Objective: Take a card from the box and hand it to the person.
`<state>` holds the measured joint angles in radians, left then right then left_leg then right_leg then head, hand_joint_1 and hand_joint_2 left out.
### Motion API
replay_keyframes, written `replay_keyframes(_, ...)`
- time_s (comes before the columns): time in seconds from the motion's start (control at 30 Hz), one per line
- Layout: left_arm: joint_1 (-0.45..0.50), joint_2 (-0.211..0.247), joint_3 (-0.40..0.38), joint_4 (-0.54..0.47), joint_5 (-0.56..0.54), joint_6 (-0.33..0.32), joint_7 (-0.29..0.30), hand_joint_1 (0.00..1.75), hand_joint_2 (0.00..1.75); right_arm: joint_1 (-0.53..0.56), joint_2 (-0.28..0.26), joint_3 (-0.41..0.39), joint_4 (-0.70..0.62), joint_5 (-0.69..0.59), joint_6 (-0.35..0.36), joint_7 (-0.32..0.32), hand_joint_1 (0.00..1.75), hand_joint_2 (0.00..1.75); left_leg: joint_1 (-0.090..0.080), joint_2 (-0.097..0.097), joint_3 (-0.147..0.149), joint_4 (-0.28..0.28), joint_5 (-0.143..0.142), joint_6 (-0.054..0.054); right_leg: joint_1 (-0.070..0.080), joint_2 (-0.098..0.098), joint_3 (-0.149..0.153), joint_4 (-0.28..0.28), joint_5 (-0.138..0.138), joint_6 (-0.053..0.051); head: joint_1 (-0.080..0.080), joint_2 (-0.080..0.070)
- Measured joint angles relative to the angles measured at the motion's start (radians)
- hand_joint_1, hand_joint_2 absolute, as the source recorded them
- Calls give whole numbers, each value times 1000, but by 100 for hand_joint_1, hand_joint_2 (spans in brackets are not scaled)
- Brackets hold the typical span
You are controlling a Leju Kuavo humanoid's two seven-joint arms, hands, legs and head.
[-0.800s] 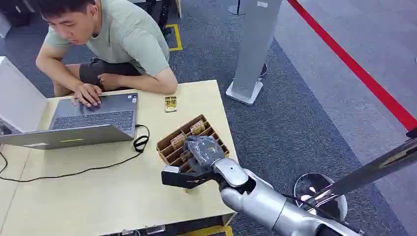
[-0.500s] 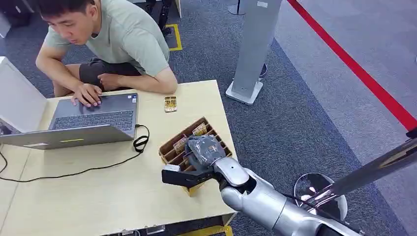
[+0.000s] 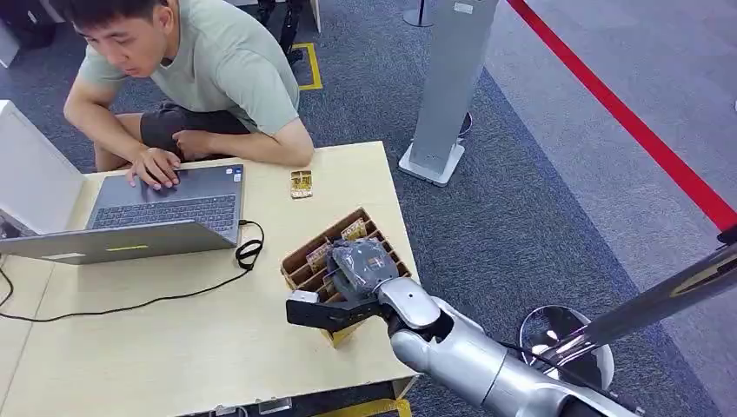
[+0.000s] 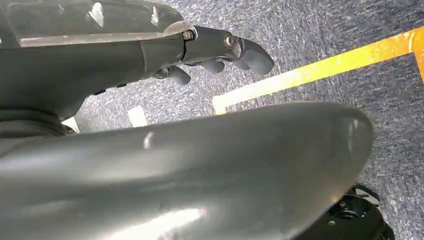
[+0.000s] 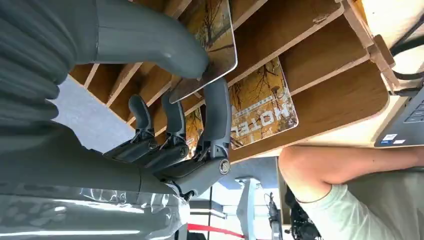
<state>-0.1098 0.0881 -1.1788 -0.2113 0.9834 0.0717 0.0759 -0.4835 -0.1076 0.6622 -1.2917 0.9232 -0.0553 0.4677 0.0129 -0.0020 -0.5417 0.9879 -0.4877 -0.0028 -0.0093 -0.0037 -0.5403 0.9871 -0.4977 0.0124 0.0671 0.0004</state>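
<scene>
Now right hand [image 3: 358,268] down in box [image 3: 300,253] on table [image 3: 174,347], thumb and finger pinching card [image 5: 210,40] by its edge inside slot. Grip at edge probably so card slides out between dividers. Person [image 3: 209,61] at laptop [image 3: 165,204], not reaching yet. Left hand [image 4: 220,50] hangs over floor, fingers curled, holding nothing.

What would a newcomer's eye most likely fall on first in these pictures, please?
Probably the robot's silver right arm, whose right hand reaches into the slotted wooden box at the table's near right corner. In the right wrist view, its thumb and a finger pinch a card printed with autumn trees. Beyond the table, a person in a pale green shirt works at an open laptop.
</scene>
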Motion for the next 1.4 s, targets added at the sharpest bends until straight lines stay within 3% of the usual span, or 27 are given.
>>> replay_keyframes(0.5,-1,0,-5,0,-14,-1,-14,0,0,7,-26,-17,-88,16,19,13,129,175,0,0,0,0,0,0,0,0,0,0,0,0,0,0)
replay_keyframes(0.93,-4,0,-6,0,-16,-7,-7,0,0,-169,-53,-7,-263,-13,100,45,129,175,0,0,-1,0,0,0,0,0,0,0,0,0,0,0)
replay_keyframes(1.13,-18,0,-13,0,-27,-8,0,0,0,-253,-55,13,-245,-67,95,58,129,175,0,0,-2,0,0,0,0,0,-1,0,0,0,0,0)
replay_keyframes(1.4,-38,0,-26,0,-40,-19,6,0,0,-330,-25,49,-78,-106,13,-20,129,175,0,0,-2,0,0,0,0,0,0,1,0,0,0,0)
